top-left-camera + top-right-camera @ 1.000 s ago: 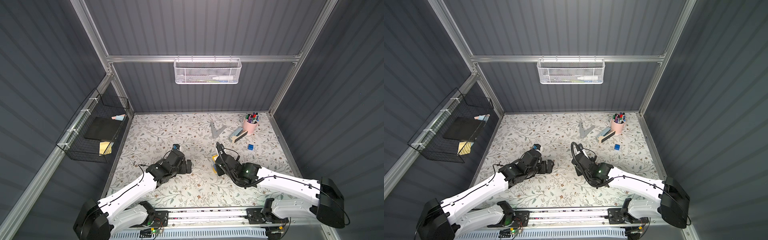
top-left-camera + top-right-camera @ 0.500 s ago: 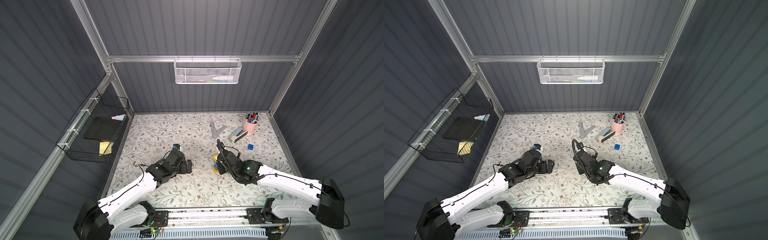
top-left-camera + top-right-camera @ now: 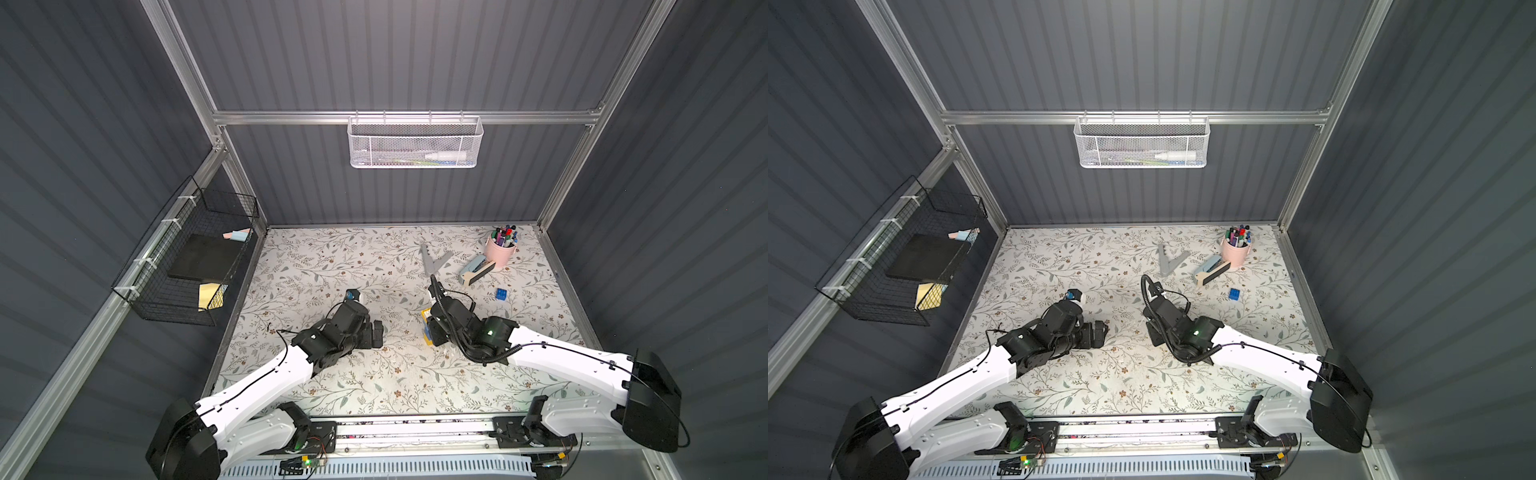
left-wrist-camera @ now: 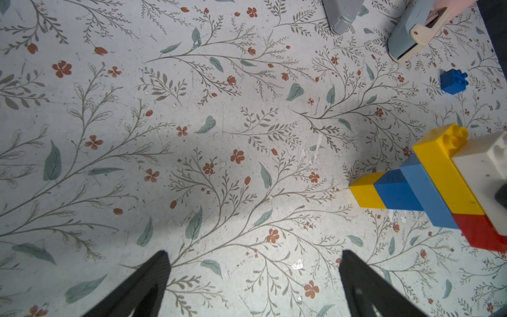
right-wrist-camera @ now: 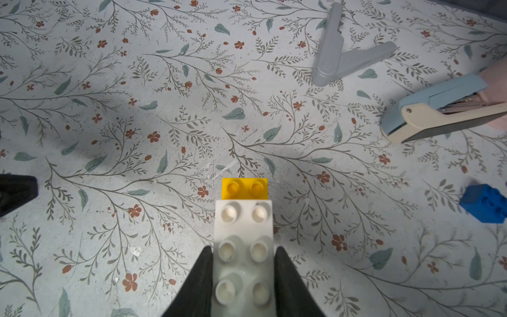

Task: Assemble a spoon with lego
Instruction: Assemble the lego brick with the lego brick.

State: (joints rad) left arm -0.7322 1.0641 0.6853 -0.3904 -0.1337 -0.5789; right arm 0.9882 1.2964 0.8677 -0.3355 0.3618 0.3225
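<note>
Floral-printed surface [image 3: 374,386] inside a grey panelled booth carries the whole job. Near its middle stands the spoon [image 4: 428,189], roughly on end. Its narrow yellow-and-blue handle points down at the surface and the wider head of blue, yellow, white and red bricks sits above, so its long axis runs up toward the right wrist. Whether the handle tip touches the surface or hangs just above it I cannot tell.

The right gripper [image 5: 242,249] is closed narrow on the white brick [image 5: 243,216] of the head, one finger on each long side. The studs face the wrist camera, and a yellow brick [image 5: 244,188] shows beyond.

The left gripper [image 4: 254,254] is spread wide and empty, low over bare surface. It is near the spoon but apart from it, and the spoon lies toward the robot's right of it.

One loose blue brick [image 3: 501,294] lies on the far side of the spoon from the left arm, well apart. It is nearer the right arm, whose gripper is full. Fetching it probably calls for a handover, or for setting the spoon down first.

Further back lie a grey V-shaped piece [image 3: 430,264], a stapler [image 3: 478,270] and a pink cup of markers [image 3: 500,255].
</note>
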